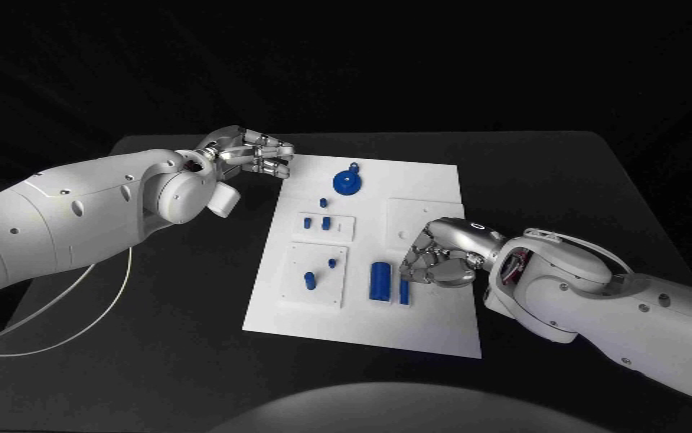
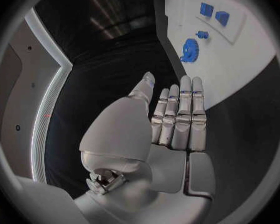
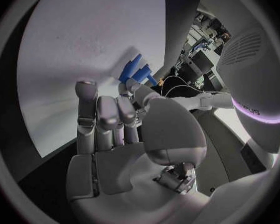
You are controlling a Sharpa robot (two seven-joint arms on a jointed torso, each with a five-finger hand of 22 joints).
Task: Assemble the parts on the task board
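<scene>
Okay, head view: I see the task board (image 1: 433, 323) mid-frame, left hand (image 1: 248, 156) at its upper-left corner, holding nothing. Right hand (image 1: 447, 253) curls over the board's right-centre, beside the blue cylinder (image 1: 381, 280); grip unclear. Blue gear (image 1: 348, 182) sits upper board. Left wrist view: fingers (image 2: 180, 117) straight, empty. Right wrist view: fingertips near blue parts (image 3: 135, 72), contact unclear.

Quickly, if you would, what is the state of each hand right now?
Left hand: open, fingers straight, holding nothing, at the board's far left corner.
Right hand: over the board beside the blue parts; grip cannot be told.
</scene>
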